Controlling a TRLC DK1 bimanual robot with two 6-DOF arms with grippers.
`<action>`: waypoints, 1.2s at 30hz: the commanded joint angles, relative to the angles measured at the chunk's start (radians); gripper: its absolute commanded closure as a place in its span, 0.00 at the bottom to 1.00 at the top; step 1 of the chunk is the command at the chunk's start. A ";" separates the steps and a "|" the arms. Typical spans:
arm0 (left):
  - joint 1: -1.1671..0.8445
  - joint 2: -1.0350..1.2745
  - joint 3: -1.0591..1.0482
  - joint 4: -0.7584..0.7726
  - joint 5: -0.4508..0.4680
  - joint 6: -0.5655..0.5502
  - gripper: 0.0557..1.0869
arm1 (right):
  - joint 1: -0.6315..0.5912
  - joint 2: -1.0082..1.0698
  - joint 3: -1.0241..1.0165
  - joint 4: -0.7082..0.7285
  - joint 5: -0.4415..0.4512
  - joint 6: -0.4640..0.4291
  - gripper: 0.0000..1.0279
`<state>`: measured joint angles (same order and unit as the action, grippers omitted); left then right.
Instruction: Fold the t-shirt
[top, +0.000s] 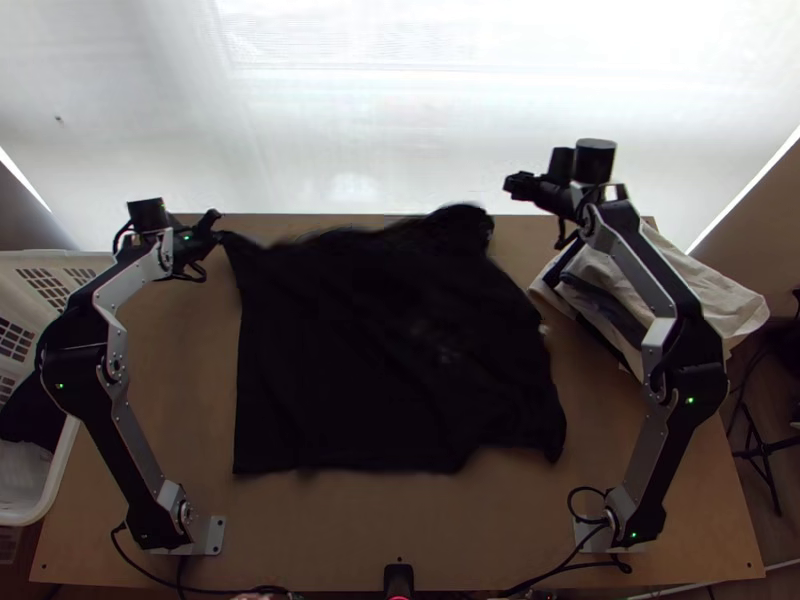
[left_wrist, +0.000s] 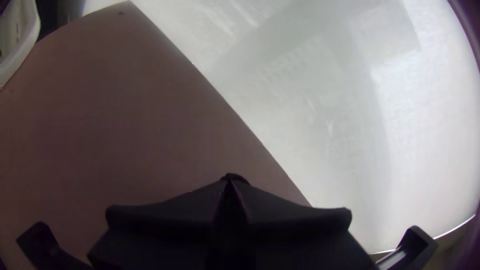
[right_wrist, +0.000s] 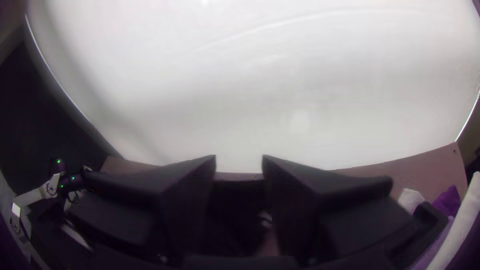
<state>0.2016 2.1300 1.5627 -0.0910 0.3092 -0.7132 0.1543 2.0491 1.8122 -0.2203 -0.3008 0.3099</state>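
Observation:
A black t-shirt (top: 370, 360) lies spread over the middle of the table, its far edge bunched and raised toward the right. My left gripper (top: 222, 237) is at its far left corner, shut on the cloth, which is pulled out to a point there. In the left wrist view the left gripper (left_wrist: 231, 182) has its fingers together, with a bit of dark cloth at the tips. My right gripper (top: 512, 186) is held up beyond the shirt's far right part. The right wrist view shows the right gripper (right_wrist: 239, 159) open, and dark cloth (right_wrist: 232, 210) beyond the gap between its fingers.
A white basket (top: 62, 470) with dark and light cloth in it stands at the table's left. Several folded or heaped cloths (top: 700, 280) lie at the far right, beneath the right arm. A pale sheet (top: 400, 120) hangs behind the table (top: 330, 530). A small black device (top: 398, 578) is at the near edge.

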 joint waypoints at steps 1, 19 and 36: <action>-0.007 0.011 0.054 -0.049 0.005 0.012 0.28 | 0.004 0.028 0.075 -0.133 -0.014 0.003 0.04; -0.064 -0.441 -0.294 -0.122 0.085 0.101 0.04 | -0.018 -0.511 -0.386 -0.462 -0.104 -0.114 0.06; -0.143 -0.828 -0.432 -0.642 0.102 0.409 0.04 | -0.243 -0.776 -0.864 -0.786 -0.279 -0.164 0.34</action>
<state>0.0776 1.4284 1.1336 -0.5785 0.3851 -0.3458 -0.0212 1.3575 1.1149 -0.9131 -0.5598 0.1772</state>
